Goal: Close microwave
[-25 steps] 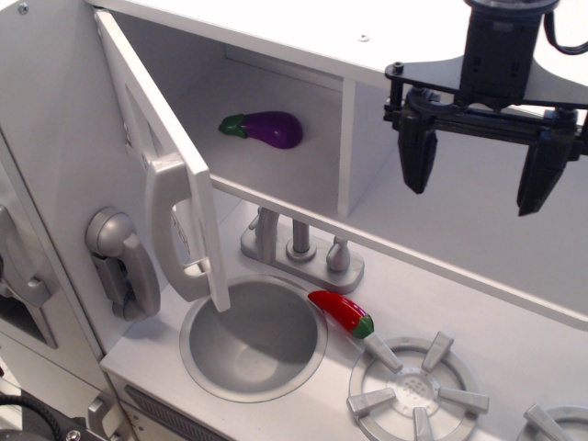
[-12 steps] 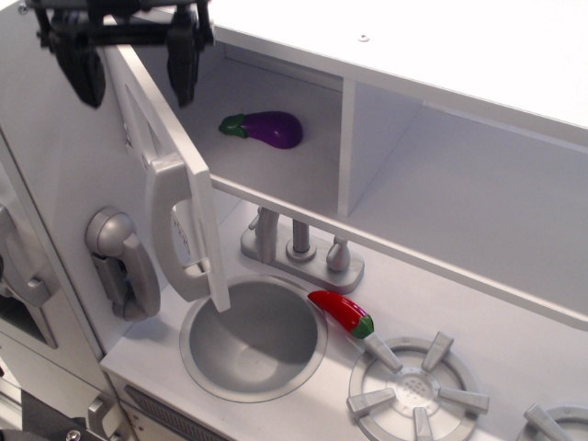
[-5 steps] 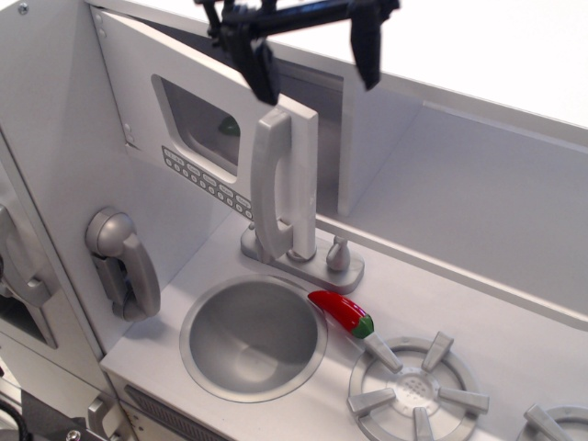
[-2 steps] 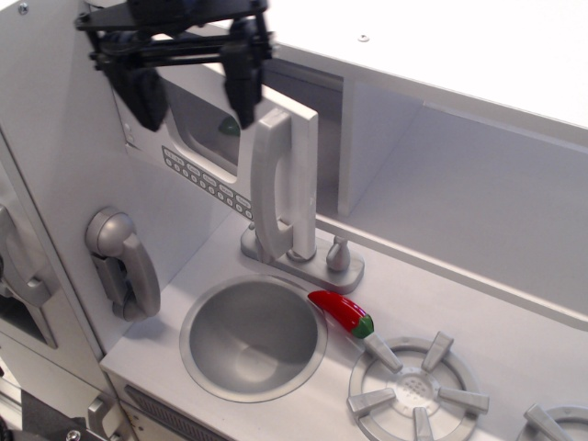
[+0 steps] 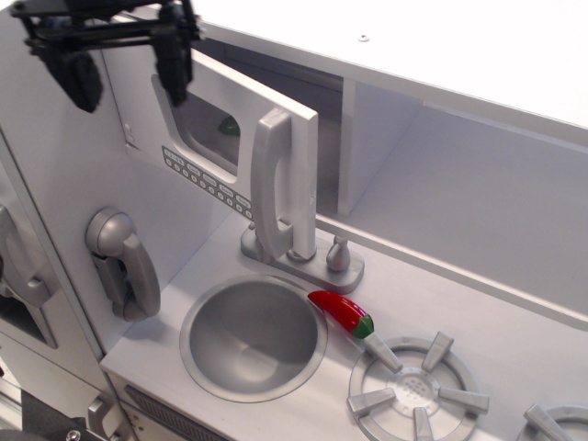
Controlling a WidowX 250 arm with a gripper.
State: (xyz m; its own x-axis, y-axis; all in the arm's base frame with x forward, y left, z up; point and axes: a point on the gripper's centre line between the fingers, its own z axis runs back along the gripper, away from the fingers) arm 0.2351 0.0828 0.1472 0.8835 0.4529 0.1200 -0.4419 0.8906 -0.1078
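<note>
The microwave (image 5: 216, 124) is a white compartment at the upper left. Its grey-white door stands partly open, with a clear gap left at the handle side. The door shows a dark window (image 5: 204, 121), a row of small buttons (image 5: 207, 184) and a tall silver vertical handle (image 5: 278, 184). My black gripper (image 5: 124, 64) hangs at the top left, in front of the door's hinge side. Its fingers (image 5: 170, 64) are spread apart and hold nothing. It does not touch the handle.
A grey toy wall phone (image 5: 121, 262) hangs on the left wall. A round sink (image 5: 253, 335) with a silver faucet (image 5: 317, 257) lies below the door. A red chili pepper (image 5: 342, 312) lies beside a burner (image 5: 413, 390). An open white shelf compartment (image 5: 469, 193) is to the right.
The door swung from wide open to partly open. In the last second my gripper moved from above the handle leftward to the hinge side, fingers staying apart.
</note>
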